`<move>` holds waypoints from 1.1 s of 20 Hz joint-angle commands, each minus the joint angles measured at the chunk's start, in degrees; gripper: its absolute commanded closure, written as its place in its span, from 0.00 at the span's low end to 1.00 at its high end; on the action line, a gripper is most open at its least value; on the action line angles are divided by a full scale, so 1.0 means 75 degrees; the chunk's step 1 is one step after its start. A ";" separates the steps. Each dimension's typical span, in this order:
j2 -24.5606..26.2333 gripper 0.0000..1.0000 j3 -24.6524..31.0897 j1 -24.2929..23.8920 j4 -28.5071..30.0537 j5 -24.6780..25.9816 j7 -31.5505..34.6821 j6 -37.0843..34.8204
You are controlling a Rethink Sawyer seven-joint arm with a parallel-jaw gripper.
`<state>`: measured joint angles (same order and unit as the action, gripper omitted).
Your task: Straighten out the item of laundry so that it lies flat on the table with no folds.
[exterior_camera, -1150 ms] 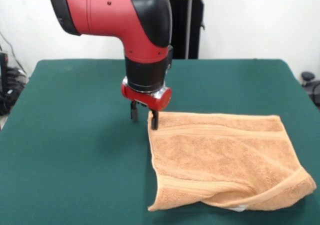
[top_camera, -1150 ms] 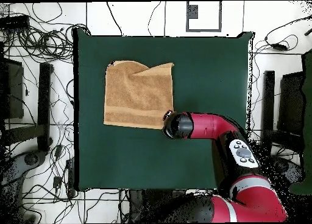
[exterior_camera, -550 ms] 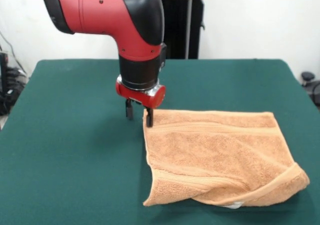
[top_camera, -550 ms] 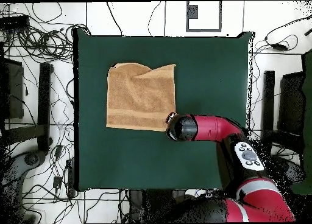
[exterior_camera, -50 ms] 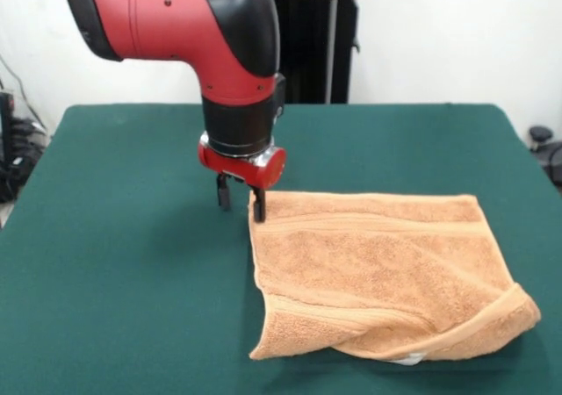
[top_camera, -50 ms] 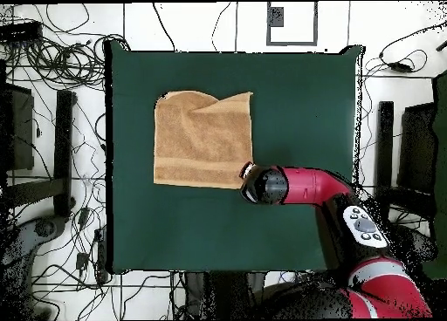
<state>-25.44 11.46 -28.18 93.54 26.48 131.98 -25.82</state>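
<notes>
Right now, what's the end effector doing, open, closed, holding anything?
End effector: open, gripping nothing, at the towel's corner next to the arm, low over the table.

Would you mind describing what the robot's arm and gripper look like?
The arm is bulky and rounded, glossy red with a black elbow cap and a black cylindrical wrist section. Below that sits a red collar with a silver ring. The gripper has two short, thin black fingers. Overhead, a grey button panel shows.
</notes>
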 commanded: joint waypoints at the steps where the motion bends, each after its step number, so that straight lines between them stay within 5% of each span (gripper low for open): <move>1: 0.0653 0.00 0.0345 -0.0358 0.0778 0.0925 -0.1230 0.0163; 22: 0.0307 0.00 0.0262 -0.0831 0.1196 0.1470 -0.1193 0.0093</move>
<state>-26.26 14.15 -31.66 95.83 30.34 131.98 -23.69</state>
